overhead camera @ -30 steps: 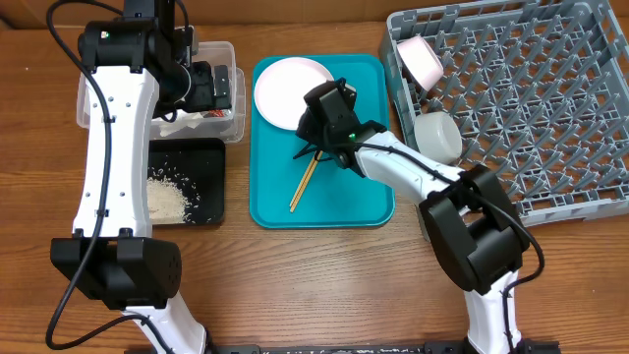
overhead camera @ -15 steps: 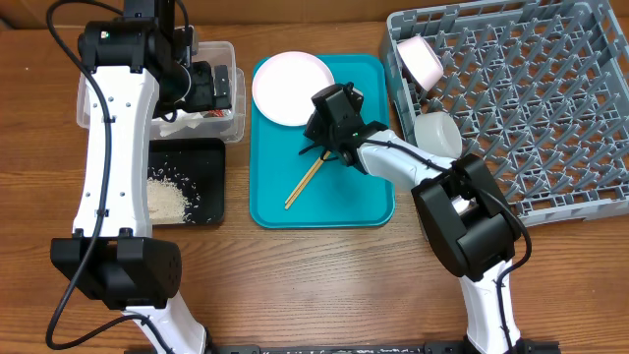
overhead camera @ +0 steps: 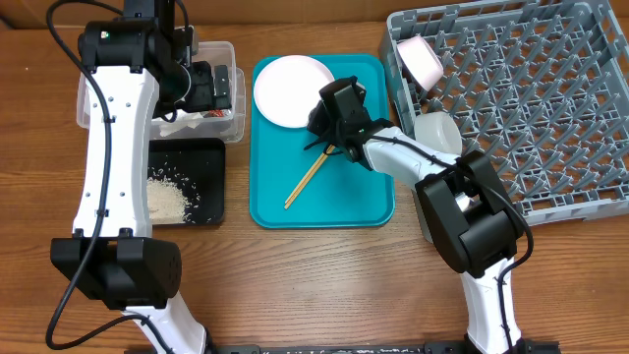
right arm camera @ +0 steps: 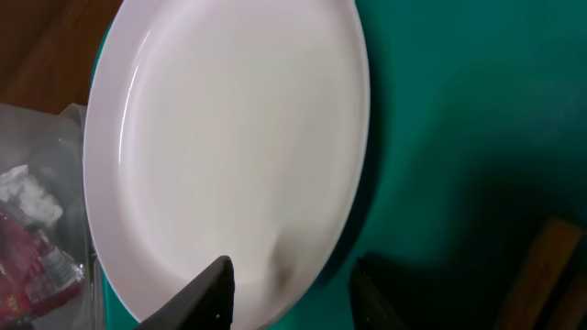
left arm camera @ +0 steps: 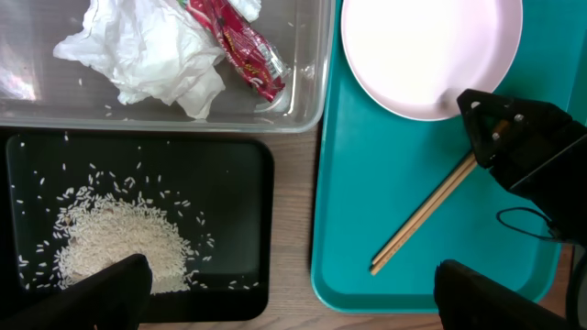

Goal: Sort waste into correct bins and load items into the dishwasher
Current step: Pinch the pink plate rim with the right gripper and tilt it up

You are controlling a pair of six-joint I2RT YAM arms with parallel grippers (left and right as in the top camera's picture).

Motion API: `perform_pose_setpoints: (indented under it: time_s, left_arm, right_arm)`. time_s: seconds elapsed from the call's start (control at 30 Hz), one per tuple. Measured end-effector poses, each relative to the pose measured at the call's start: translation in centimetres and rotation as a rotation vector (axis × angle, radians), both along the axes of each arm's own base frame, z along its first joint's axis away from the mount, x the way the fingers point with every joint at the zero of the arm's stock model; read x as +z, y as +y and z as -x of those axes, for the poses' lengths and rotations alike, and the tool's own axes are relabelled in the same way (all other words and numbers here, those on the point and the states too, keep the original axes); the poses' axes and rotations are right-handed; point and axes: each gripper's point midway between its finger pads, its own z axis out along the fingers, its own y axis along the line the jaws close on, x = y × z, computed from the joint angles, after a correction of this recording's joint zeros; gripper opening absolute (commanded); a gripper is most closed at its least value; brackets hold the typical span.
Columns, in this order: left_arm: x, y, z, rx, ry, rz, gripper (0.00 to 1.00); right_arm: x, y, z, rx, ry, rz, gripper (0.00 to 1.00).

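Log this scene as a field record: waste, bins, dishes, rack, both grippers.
clear tub: holds crumpled napkin and red wrapper
black tray: holds rice
teal tray: plate and chopsticks lie on it
dish rack: pink bowl and white vessel at its left edge
left gripper: open, empty
right gripper: open, plate's rim between its fingers

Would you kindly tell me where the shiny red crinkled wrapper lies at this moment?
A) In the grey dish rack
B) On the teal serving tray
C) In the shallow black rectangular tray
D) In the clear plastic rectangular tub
D: the left wrist view shows the shiny red crinkled wrapper inside the clear plastic rectangular tub, beside the crumpled white paper napkin.
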Motion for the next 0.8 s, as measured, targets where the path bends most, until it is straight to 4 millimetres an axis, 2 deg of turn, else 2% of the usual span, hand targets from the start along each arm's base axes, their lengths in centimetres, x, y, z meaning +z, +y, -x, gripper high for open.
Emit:
perform_pose_setpoints:
  time_s: [0.17,0.57,0.8]
  left_arm:
    - [0.0,0.0,0.0,0.000,0.000,0.000,1.00]
    - [0.0,0.0,0.0,0.000,0.000,0.000,1.00]
    - [0.0,0.0,0.0,0.000,0.000,0.000,1.00]
  right_arm:
    - [-0.1,-0.7,-0.4,-0.031,-0.017,0.032,0.33]
    - [-0.1,-1.8,-0.9,-0.076,-0.043,0.081,0.31]
    - [-0.6,-2.2,-0.4,-0.077,-0.017,0.104,0.28]
